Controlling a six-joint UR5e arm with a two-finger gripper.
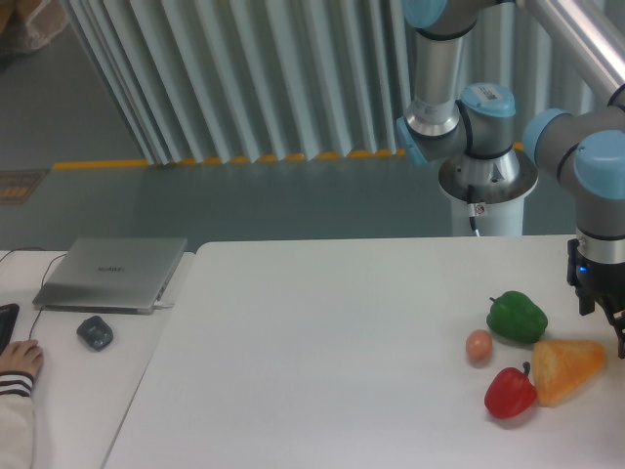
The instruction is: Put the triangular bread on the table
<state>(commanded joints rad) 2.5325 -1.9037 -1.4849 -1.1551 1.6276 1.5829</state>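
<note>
From my screen I see the arm (459,78) rising from its round base behind the table (322,332), its links bending off the top and right edges of the view and coming back down at the far right, wrist pointed straight at the tabletop. The end effector (610,318) hangs there, partly cut off by the frame edge, just above the right end of the triangular bread (566,366); its fingers are spread and do not touch the crust. The triangular bread lies flat on the table near the right edge, its narrow end pointing right. A red bell pepper (510,392) sits against its left side, a green bell pepper (517,317) stands just behind it, and a small tan egg (479,345) rests between the two peppers on their left. On the adjoining table at the left I see a closed laptop (112,273), a dark mouse (95,332) and a person's hand (18,360).
</note>
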